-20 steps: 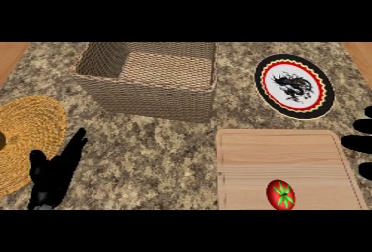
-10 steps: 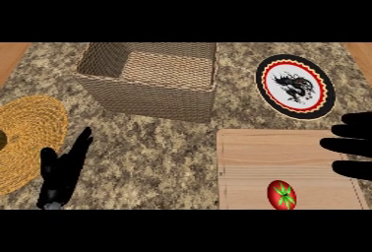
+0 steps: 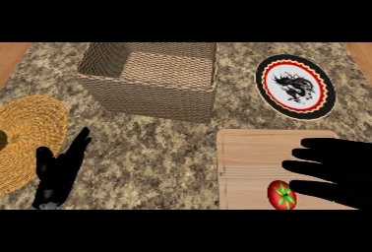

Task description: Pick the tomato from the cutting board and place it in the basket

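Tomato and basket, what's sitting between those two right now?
In the head view, only bare cutting board and then speckled counter lie between the tomato and the basket; no other object sits on that stretch.

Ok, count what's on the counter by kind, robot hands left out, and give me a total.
Basket: 1
Plate: 1
Board: 1
Tomato: 1
Straw mat: 1
Total: 5

This is a kitchen. The tabletop [image 3: 167, 142] is speckled stone. A wooden board [image 3: 254, 152] with a tomato [image 3: 281, 195] lies at its near right edge. A plate [image 3: 294, 86] sits far right, a basket [image 3: 145, 98] far back, a straw mat [image 3: 29, 133] left.
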### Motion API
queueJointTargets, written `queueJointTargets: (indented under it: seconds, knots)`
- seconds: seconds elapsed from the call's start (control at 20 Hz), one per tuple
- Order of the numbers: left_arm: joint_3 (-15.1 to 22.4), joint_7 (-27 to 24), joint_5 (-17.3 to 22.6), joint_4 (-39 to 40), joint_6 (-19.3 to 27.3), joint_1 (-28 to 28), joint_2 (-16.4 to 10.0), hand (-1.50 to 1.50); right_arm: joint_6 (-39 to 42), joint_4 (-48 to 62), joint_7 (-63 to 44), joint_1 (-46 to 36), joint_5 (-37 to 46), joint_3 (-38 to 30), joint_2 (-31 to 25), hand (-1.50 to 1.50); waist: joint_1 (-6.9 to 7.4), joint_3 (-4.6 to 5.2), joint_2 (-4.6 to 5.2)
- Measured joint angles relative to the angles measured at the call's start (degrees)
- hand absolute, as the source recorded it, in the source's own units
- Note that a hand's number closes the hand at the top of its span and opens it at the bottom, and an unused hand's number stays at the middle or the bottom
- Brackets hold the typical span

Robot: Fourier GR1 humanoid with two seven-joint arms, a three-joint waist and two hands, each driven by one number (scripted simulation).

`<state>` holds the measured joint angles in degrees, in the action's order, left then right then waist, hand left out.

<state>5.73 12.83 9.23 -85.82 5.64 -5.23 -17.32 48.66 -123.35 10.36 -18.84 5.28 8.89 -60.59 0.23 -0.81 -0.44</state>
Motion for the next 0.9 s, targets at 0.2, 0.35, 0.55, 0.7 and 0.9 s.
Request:
queueJointTargets:
  seconds: [0.2,0.35,0.55,0.7,0.9]
  knots:
    - [-0.5,0.0,0.3,0.6,-0.9,0.3,-0.1,0.0,-1.6,-0.2,1.2,1.8,7.9,4.1,2.4,-1.5,0.17,-0.07,0.02]
    - [-0.6,-0.2,0.0,0.5,-1.1,0.2,0.0,0.0,-3.6,1.2,3.8,3.6,13.6,6.5,3.6,-1.5,0.19,-0.16,-0.02]
    - [-0.4,-0.4,-0.7,0.6,-1.1,0.3,0.5,0.0,-6.6,3.7,6.4,5.2,20.1,10.4,5.7,-1.5,0.27,-0.14,0.0]
    - [-1.0,0.4,-0.4,-0.3,-1.4,-0.2,0.2,0.0,-9.1,5.6,9.4,7.1,23.7,11.7,6.3,-1.5,0.14,-0.07,-0.02]
    - [-1.2,0.4,-0.8,-0.5,-1.2,-0.6,0.5,0.0,-12.7,8.1,13.0,9.0,27.9,12.7,7.0,-1.5,0.0,-0.05,-0.06]
